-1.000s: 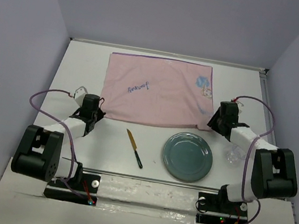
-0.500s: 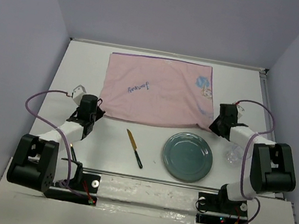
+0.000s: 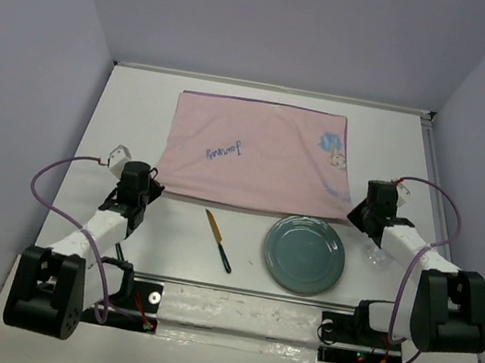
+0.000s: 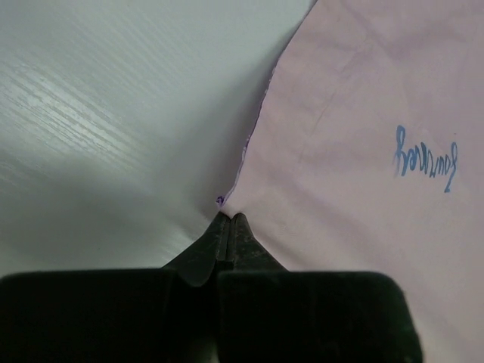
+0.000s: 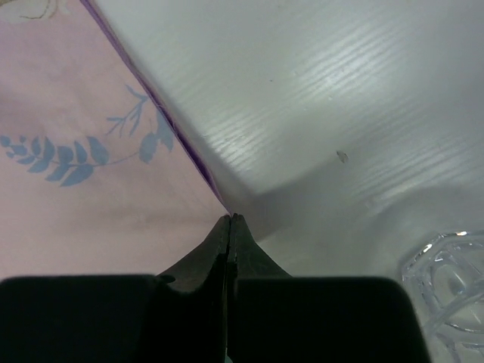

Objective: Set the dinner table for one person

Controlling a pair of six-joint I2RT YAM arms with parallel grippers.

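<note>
Two arms, left arm (image 3: 91,226) and right arm (image 3: 409,242), white links, chunky black joint housings, purple cable (image 3: 34,187) looping beside each, black bases (image 3: 123,311) with small red lights, matte black tapered fingers (image 4: 204,257)

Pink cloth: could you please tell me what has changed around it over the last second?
The right fingers shut on the cloth at its near right corner; both arms drew back, dragging it slightly nearer. The left fingers kept their corner; knife and plate stayed.
</note>
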